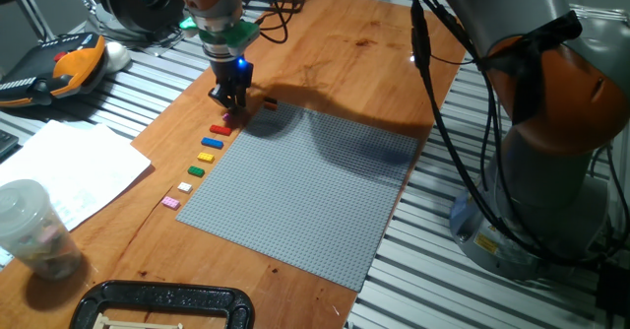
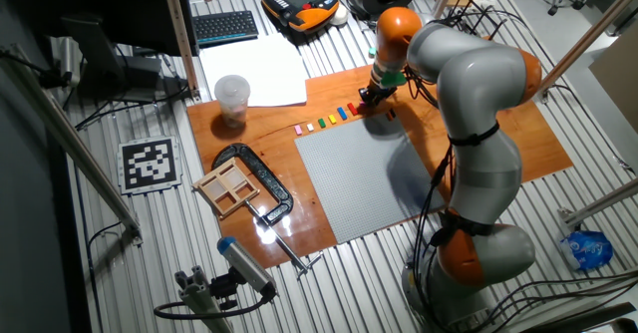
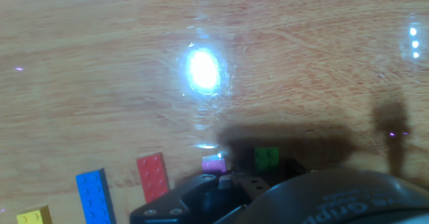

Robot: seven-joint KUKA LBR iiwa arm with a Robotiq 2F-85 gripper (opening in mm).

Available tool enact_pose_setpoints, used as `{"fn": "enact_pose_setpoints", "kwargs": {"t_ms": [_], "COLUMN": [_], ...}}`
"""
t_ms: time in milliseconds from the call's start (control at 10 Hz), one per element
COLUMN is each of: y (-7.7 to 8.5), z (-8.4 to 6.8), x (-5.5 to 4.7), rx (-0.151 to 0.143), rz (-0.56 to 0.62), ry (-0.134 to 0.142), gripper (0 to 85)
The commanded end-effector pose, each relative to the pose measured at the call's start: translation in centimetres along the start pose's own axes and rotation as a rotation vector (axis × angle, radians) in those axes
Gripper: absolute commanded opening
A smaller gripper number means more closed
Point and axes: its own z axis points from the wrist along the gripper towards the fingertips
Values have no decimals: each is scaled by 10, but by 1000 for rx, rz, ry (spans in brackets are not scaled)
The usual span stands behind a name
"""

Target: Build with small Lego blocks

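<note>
My gripper point(image 1: 230, 100) is low over the wooden table, at the far corner of the grey baseplate point(image 1: 305, 191). A small pink brick point(image 1: 226, 118) lies right at its fingertips; the hand view shows it point(image 3: 214, 163) beside a green brick point(image 3: 267, 157) in shadow. A row of small Lego blocks runs along the baseplate's left edge: red point(image 1: 219, 129), blue point(image 1: 213, 143), yellow point(image 1: 206, 157), green point(image 1: 196, 170), white point(image 1: 184, 186), pink point(image 1: 170, 202). An orange and a dark brick point(image 1: 270, 103) lie just right of the gripper. The fingers are partly open.
A plastic cup point(image 1: 34, 230) and paper sheets point(image 1: 69, 171) sit at the left. A black clamp point(image 1: 162, 304) lies on the table's near edge. A pendant point(image 1: 69, 63) lies at the far left. Cables point(image 1: 433, 102) hang over the right side.
</note>
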Motion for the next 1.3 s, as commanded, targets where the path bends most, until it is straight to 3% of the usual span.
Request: {"fn": "enact_pose_setpoints", "kwargs": {"t_ms": [0, 300, 500, 800, 1200], "y": [0, 0, 0, -2, -3], "z": [0, 1, 0, -5, -25], "x": [0, -1, -1, 3, 21], "rx": [0, 4, 9, 6, 12], "rz": [0, -8, -29, -41, -38], "ry": [0, -3, 5, 23, 42], "gripper": [340, 340, 0, 0, 0]}}
